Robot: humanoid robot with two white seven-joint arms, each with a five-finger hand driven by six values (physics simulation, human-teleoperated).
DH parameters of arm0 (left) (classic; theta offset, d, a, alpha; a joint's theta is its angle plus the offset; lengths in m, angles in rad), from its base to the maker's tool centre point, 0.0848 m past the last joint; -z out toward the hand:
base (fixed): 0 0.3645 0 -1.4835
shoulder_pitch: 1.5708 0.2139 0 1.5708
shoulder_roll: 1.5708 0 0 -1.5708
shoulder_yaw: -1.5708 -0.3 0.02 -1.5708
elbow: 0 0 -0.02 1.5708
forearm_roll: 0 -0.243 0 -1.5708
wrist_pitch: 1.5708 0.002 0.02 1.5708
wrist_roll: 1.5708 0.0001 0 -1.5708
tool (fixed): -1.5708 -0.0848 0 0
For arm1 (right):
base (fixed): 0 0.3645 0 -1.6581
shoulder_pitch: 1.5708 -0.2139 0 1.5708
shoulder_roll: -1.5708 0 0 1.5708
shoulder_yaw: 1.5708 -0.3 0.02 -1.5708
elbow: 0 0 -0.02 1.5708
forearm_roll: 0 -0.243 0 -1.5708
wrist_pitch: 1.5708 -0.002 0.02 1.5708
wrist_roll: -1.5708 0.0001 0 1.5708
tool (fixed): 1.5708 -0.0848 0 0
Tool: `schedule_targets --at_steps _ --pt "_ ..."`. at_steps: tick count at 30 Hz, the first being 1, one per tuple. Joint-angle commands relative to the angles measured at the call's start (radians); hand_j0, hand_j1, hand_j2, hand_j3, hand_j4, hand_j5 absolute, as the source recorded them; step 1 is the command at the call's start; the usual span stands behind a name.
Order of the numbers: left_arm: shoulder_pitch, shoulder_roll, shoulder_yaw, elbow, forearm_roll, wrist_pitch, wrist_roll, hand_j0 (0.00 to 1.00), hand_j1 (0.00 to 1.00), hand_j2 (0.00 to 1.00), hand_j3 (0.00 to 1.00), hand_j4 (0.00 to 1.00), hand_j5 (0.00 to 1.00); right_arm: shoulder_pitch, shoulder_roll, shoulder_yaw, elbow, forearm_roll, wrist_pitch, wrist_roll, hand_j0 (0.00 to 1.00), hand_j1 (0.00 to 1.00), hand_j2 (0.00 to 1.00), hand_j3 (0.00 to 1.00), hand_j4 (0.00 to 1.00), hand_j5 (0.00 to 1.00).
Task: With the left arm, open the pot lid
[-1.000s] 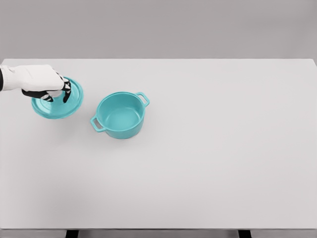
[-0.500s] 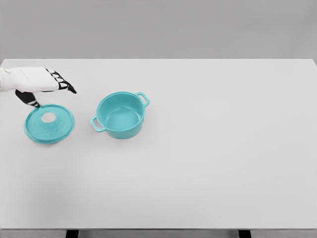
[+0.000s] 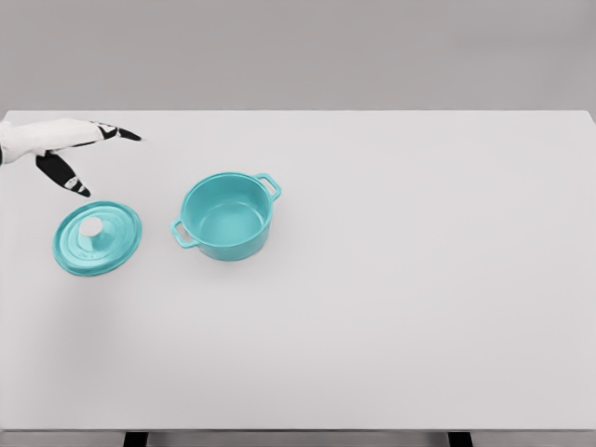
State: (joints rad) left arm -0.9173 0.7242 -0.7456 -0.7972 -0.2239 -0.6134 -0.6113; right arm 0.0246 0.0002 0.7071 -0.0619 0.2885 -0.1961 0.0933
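Lid (image 3: 98, 239) sits flat on the table (image 3: 400, 307), well left of the teal pot (image 3: 226, 216), which stands uncovered. Left hand (image 3: 58, 142) hovers just above the lid, fingers spread, holding nothing.

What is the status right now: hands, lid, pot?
Left hand open, holding nothing, above lid. Lid off, flat on table, left of pot. Pot open, upright. Right hand out of view; nothing in the way.

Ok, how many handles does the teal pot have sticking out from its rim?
2. One handle sticks out at the upper right of the pot, the other handle at its lower left, toward the lid lying on the table. None seems hidden.
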Motion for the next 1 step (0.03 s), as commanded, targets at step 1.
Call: schedule_targets --at_steps 1 --pt "0.0 -0.016 0.012 0.052 0.014 0.003 0.0 1.0 1.0 1.0 1.0 1.0 1.0 0.002 0.0 0.0 -0.001 0.0 0.0 0.0 1.0 1.0 1.0 1.0 1.0 1.0"
